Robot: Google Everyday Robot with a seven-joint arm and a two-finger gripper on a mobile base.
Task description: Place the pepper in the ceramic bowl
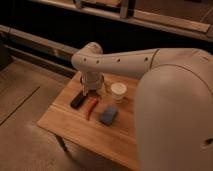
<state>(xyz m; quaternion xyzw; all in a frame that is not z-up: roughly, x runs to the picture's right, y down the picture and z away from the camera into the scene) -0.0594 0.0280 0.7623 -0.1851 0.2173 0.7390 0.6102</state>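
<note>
Red-orange pepper [91, 107], black bar [78, 100], blue block [109, 114], white cup [118, 92], tan table [70, 131]; pale tool [93, 91] just above the pepper.
</note>
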